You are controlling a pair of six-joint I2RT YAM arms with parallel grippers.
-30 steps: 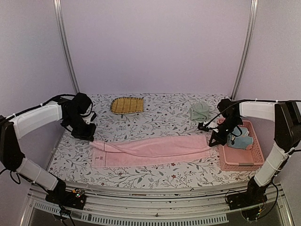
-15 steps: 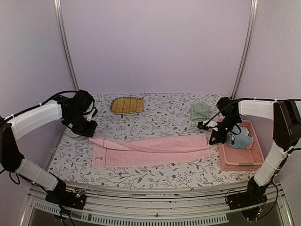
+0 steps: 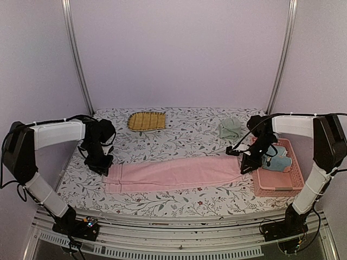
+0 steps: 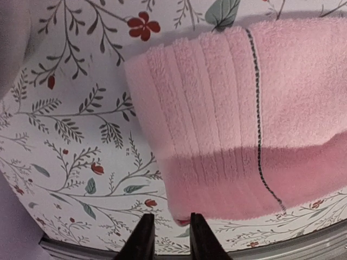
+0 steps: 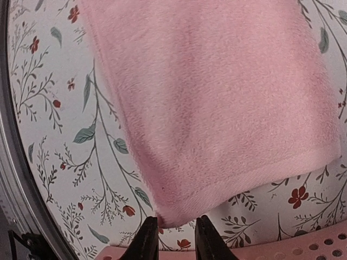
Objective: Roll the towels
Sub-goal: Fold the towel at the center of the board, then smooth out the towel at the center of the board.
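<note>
Left jaws narrowly parted at pink towel (image 4: 227, 119) corner, gripping nothing, right jaws likewise, blue towel (image 3: 276, 162) in basket (image 3: 276, 190) partly hidden behind right arm (image 3: 295, 125)

The pink towel (image 3: 173, 173) lies flat as a long strip across the middle of the frame, its left end ribbed and crossed by a dark stitched line. The pale green towel (image 3: 230, 128) sits crumpled at upper right. The light blue towel (image 3: 277, 162) lies bunched in the pink basket (image 3: 282, 189) at right.

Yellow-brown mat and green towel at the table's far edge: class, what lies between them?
Nothing: in the top view, only bare floral tablecloth runs between the mat and the green towel.
</note>
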